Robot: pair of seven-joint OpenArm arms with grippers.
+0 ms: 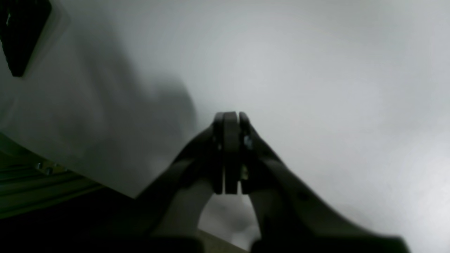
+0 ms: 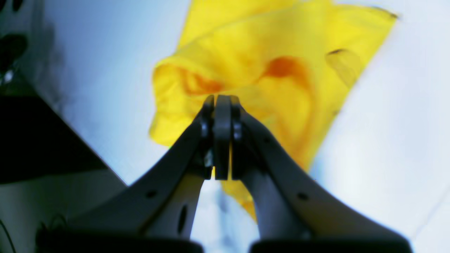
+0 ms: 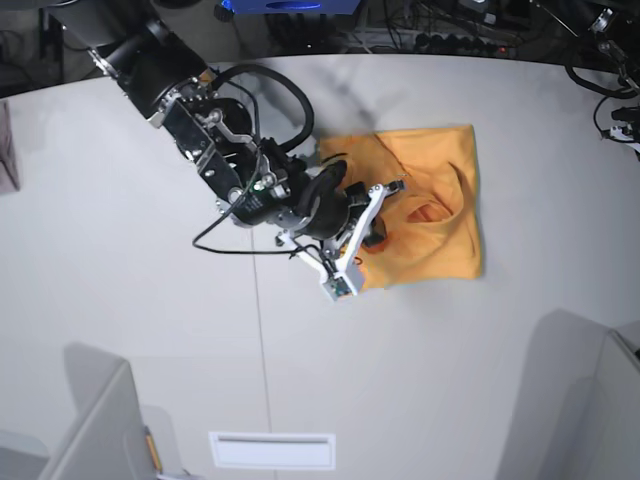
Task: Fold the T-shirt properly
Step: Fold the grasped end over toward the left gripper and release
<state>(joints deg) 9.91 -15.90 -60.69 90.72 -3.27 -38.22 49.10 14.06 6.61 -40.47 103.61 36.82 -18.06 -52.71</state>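
Observation:
The light-orange T-shirt (image 3: 445, 215) lies on the white table (image 3: 130, 320), right of centre, as a rumpled, roughly rectangular pile with a raised fold in its middle. My right gripper (image 3: 388, 192) hovers over the pile's left part. In the right wrist view the right gripper (image 2: 222, 102) is shut, with the bunched yellow T-shirt (image 2: 281, 80) right behind the tips. I see no cloth pinched between the tips. My left gripper (image 1: 230, 117) is shut and empty over the bare table (image 1: 316, 70). It is partly visible at the right edge of the base view.
A small pinkish-mauve cloth (image 3: 5, 150) peeks in at the left edge. Grey partitions (image 3: 90, 430) stand at the bottom corners. The table edge (image 1: 105, 184) lies close to the left of the left gripper. Cables (image 3: 600, 70) sit at the top right.

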